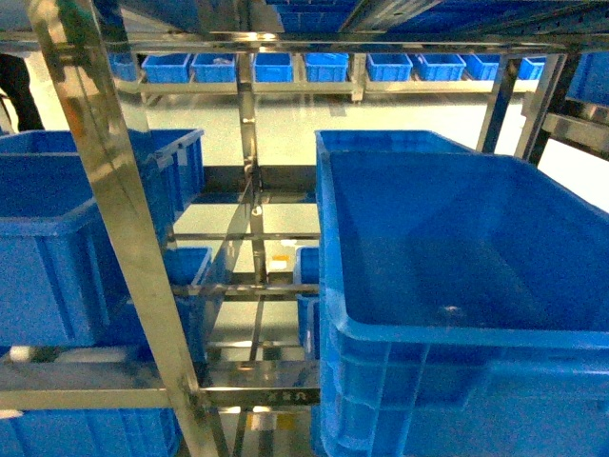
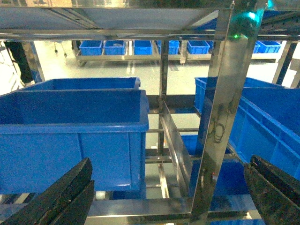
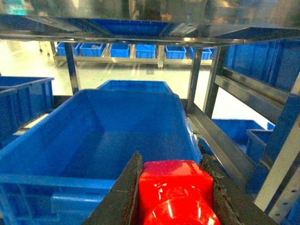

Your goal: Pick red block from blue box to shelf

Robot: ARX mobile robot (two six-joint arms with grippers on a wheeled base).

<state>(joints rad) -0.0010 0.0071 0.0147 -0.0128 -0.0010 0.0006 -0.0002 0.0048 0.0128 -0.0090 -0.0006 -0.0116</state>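
Observation:
In the right wrist view the red block fills the bottom centre, stud facing the camera, and my right gripper is shut on it with a dark finger on each side. It hangs just before the near rim of a dark blue crate that stands on the steel shelf. My left gripper is open with nothing between its fingers, facing a shelf upright. Neither gripper shows in the head view. The blue box is in view.
Dark blue crates sit on the shelf: a big one at right and one at left. A slanted steel upright crosses the near left. More crates line a far rack. Upper shelf rails run close overhead.

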